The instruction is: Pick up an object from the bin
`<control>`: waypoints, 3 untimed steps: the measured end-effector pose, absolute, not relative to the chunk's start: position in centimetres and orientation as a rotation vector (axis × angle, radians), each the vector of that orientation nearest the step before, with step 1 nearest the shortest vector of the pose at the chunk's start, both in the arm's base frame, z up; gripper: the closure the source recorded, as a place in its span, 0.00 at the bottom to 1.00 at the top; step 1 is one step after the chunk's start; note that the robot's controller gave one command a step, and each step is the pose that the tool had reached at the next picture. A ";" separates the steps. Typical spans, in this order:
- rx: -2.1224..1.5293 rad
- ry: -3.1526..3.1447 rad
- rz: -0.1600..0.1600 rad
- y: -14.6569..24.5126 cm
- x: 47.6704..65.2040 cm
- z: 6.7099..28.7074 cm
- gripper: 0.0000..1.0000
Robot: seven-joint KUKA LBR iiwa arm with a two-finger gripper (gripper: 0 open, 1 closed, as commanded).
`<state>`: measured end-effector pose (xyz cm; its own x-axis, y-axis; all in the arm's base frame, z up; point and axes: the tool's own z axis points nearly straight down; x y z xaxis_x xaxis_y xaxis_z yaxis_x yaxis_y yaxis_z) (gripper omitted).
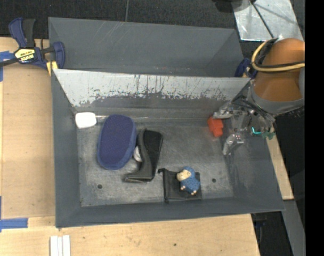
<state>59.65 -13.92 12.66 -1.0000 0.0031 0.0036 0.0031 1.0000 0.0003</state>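
My gripper (231, 142) hangs over the right side of the bin, close to the right wall. A small red block (215, 127) lies just left of it and a little further back, touching or nearly touching the gripper's body. I cannot tell whether the block is held. A small blue and yellow toy figure (188, 181) rests on a flat black square (172, 188) at the front of the bin, left of and nearer than the gripper.
Further left lie a black curved piece (147, 154), a blue oval pad (116, 141) and a white block (86, 120) at the back left. The arm's orange cover sits above the bin's right rim.
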 end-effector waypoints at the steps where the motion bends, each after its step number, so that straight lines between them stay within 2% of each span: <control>1: 0.539 -3.108 0.010 -8.1 53.8 7.5 0.00; 2: 0.731 -3.057 -0.003 -2.0 50.6 10.1 0.00; 3: 1.166 -2.917 -0.002 0.1 48.2 10.0 0.00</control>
